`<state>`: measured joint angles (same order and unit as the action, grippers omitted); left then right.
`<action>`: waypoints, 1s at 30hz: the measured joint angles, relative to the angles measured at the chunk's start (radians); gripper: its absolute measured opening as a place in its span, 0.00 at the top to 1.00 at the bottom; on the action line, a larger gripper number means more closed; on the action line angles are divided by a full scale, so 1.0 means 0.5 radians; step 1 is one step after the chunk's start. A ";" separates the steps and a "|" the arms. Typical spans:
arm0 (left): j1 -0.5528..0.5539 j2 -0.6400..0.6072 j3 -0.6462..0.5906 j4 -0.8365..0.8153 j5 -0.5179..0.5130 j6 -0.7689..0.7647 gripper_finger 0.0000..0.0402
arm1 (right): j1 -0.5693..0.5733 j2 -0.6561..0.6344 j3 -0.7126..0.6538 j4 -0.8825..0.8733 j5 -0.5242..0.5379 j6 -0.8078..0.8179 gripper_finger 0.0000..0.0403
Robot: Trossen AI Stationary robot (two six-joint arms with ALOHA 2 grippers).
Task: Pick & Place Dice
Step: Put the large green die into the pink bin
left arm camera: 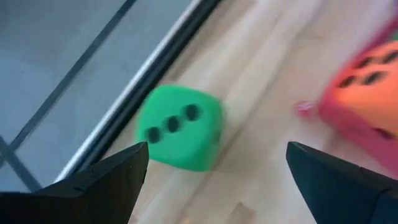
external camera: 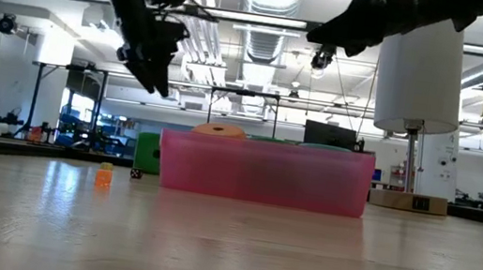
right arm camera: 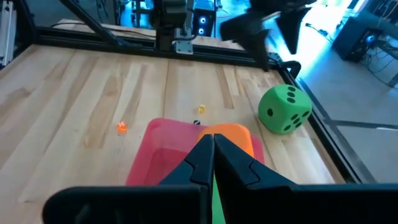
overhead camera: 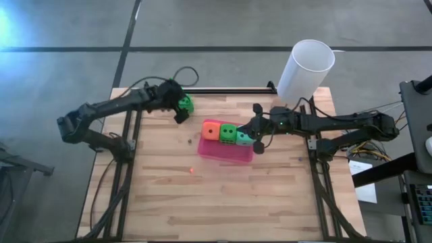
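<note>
Your left arm reaches from the left side toward the far edge of the table, and its elbow is bent. The left gripper (overhead camera: 177, 108) hangs in the air with the fingers (left arm camera: 106, 180) spread wide apart.

Your right arm stretches in from the right side, almost straight. The right gripper (overhead camera: 255, 138) has its fingers (right arm camera: 205, 158) pressed together, with nothing between them.

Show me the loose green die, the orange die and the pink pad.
loose green die (overhead camera: 185, 103): high view, its top face.
orange die (overhead camera: 211, 129): high view, its top face.
pink pad (overhead camera: 217, 153): high view, bare front strip.
</note>
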<state>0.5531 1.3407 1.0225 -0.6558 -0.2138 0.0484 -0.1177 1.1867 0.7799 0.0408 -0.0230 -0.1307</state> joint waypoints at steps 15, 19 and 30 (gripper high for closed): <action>0.442 0.269 0.000 0.274 0.221 0.123 0.06 | 0.000 0.013 0.006 0.002 -0.001 -0.008 0.98; 0.451 0.279 0.000 0.283 0.416 0.233 0.06 | 0.000 0.013 0.006 0.002 -0.001 -0.013 0.98; 0.456 0.298 0.000 0.290 0.474 0.382 0.07 | 0.000 0.012 0.006 0.001 -0.002 -0.037 0.98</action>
<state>0.7809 1.4898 1.0224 -0.5108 0.0230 0.2394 -0.1177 1.1927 0.7830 0.0414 -0.0238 -0.1493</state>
